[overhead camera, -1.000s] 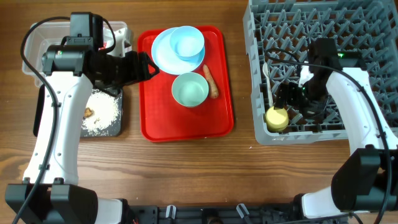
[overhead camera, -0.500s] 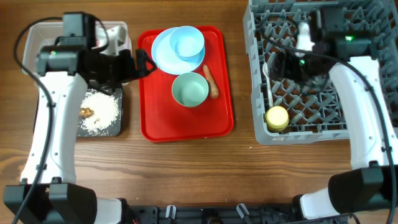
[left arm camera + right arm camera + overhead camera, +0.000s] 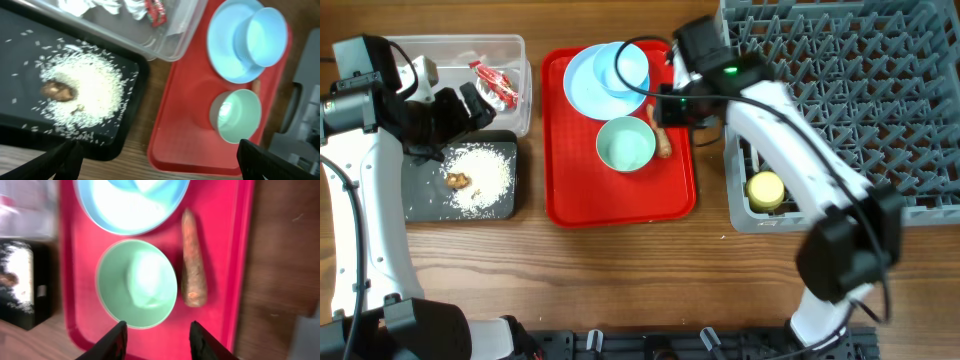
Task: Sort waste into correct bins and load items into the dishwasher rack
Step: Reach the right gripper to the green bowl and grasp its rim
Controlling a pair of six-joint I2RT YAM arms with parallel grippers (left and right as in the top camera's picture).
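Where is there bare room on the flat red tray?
Bare: the strip between the small green bowl and the red tray's near rim, and left of that bowl. Crowded: far half, pale blue round plate; right side, orange-brown stick.

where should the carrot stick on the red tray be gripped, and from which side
Grip the carrot stick across its thicker half, coming straight down from above. It lies flat on the red tray, so close across its narrow width: one jaw in the gap beside the green bowl, the other toward the tray's rim. The tapered tip would likely slip.
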